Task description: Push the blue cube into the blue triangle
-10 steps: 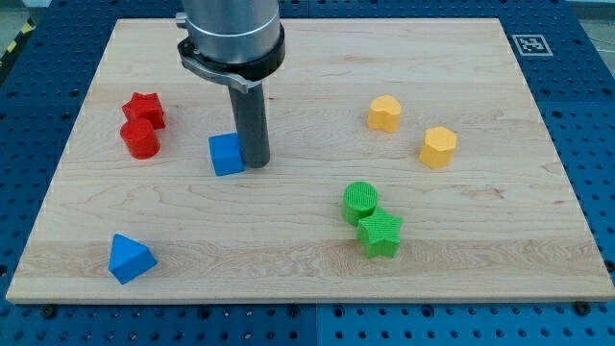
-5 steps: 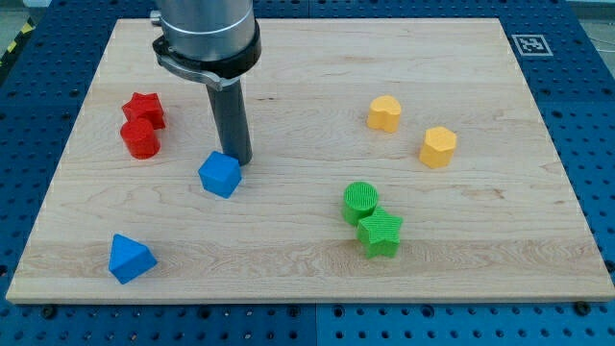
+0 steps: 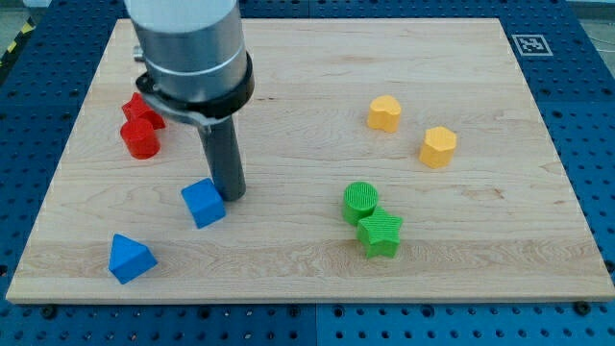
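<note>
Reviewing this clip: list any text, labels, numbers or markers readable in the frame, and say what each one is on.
No readable words, brands or numbers anywhere in the view.
One sign only: a black-and-white square fiducial marker printed at the wooden board's corner at the view's top right; it carries a pattern, not text.
The blocks, the rod and the blue perforated table bear no lettering that can be made out.

my tip touching blue cube, blue triangle lower left

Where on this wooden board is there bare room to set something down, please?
Free: the middle strip between my tip and the yellow blocks, and the bottom right past the green star. Crowded: the left, around the blue cube, blue triangle and red blocks.
</note>
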